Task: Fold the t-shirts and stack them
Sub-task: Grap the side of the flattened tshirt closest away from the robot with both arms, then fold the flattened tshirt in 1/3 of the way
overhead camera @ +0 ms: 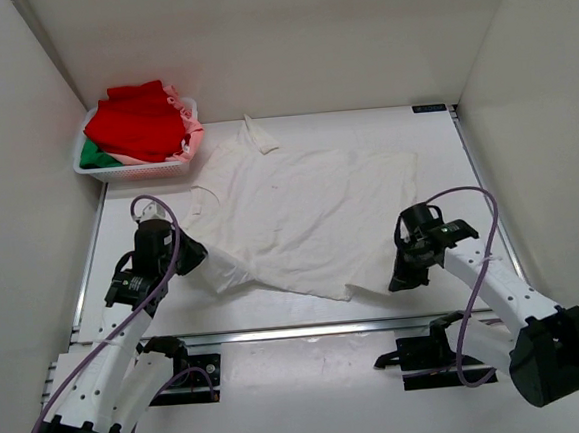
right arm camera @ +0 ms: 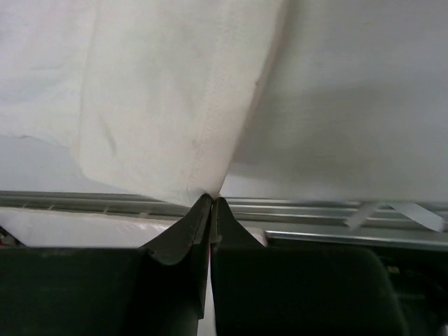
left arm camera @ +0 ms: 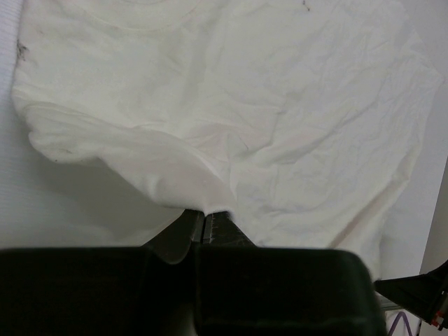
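White desk (overhead camera: 434, 135): off-white t-shirt (overhead camera: 299, 211) lies collar toward the left; left tool (left arm camera: 206, 213) and right tool (right arm camera: 211, 199) each clenched on its near corners.

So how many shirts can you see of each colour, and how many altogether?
off-white t-shirt: 1
red t-shirt: 1
pale pink t-shirt: 1
green t-shirt: 1
Total: 4 told apart; the pile in the white mesh basket could hide more.
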Controlling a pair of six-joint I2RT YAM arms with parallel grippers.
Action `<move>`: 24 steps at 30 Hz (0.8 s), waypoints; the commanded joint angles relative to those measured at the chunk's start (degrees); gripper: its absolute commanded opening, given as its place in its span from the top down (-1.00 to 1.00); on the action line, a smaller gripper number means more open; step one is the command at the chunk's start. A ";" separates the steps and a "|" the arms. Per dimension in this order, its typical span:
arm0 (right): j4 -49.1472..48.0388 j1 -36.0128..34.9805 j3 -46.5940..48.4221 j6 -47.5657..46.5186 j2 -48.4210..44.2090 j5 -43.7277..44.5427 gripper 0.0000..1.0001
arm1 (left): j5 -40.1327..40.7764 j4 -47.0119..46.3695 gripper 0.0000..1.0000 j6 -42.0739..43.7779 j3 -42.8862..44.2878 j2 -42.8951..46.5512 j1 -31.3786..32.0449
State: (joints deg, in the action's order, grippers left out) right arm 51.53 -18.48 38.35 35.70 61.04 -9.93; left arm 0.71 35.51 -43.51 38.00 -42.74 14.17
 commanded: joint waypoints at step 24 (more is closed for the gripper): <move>14.30 24.28 3.13 -14.70 -11.91 3.60 1.00 | -2.73 -7.99 1.00 5.54 13.15 -14.38 -1.17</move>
State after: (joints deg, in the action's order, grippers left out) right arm 67.77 5.78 40.32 21.50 48.93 -5.58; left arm -1.30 31.09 -38.92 48.51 -55.92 13.45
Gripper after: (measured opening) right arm 0.001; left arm 0.038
